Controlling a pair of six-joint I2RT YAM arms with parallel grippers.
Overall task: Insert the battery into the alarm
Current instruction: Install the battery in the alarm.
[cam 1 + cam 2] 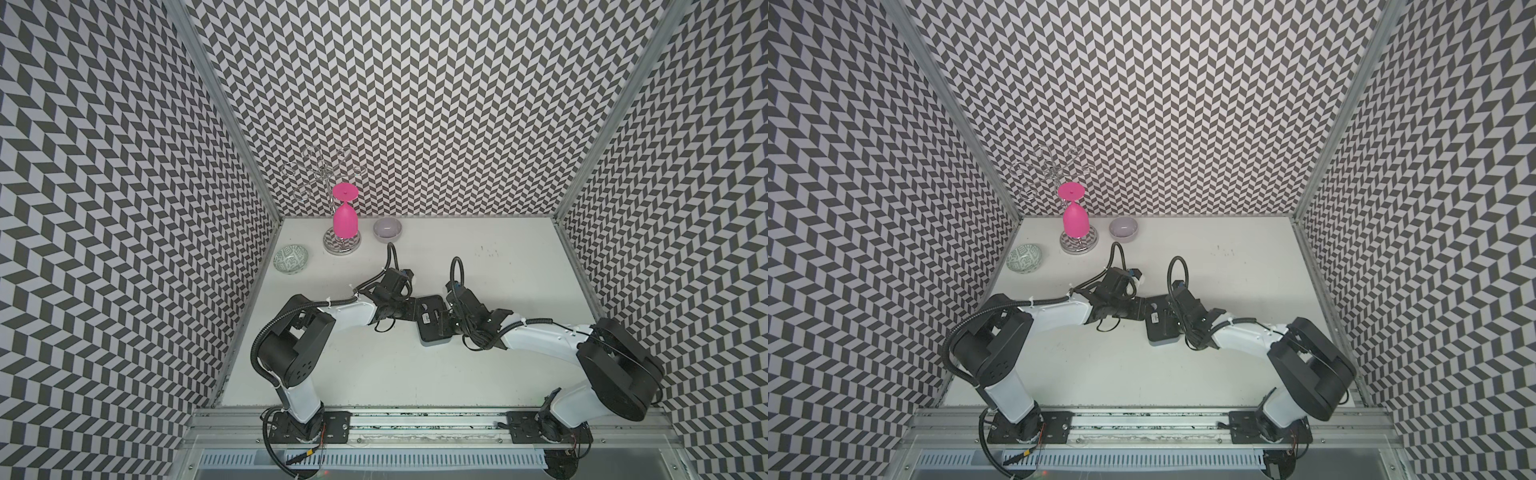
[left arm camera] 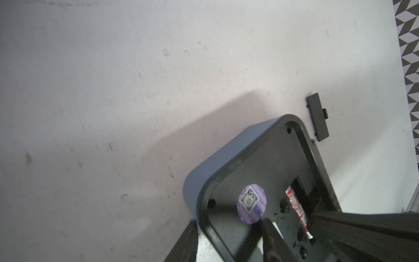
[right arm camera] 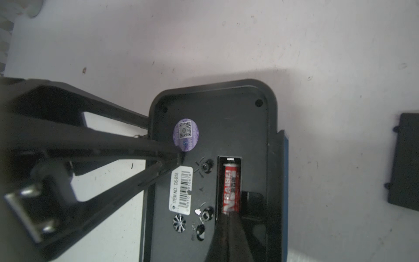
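The alarm (image 1: 432,330) (image 1: 1160,330) lies face down at mid table, black back up, blue casing (image 2: 217,154) at its sides. The red battery (image 3: 231,186) (image 2: 297,208) lies lengthwise in the uncovered compartment. My right gripper (image 3: 231,214) (image 1: 446,320) is shut, its joined fingertips resting on the battery's near end. My left gripper (image 2: 230,226) (image 1: 415,308) is open and straddles the alarm's edge. One finger (image 2: 188,240) is outside the casing; its partner (image 2: 272,238) lies on the back beside a purple sticker (image 3: 186,133).
A loose black compartment cover (image 2: 317,116) (image 3: 405,161) lies on the table beside the alarm. At the back left stand a grey bowl (image 1: 387,229), a wire rack with a pink glass (image 1: 345,216) and a patterned dish (image 1: 291,259). Patterned walls enclose three sides.
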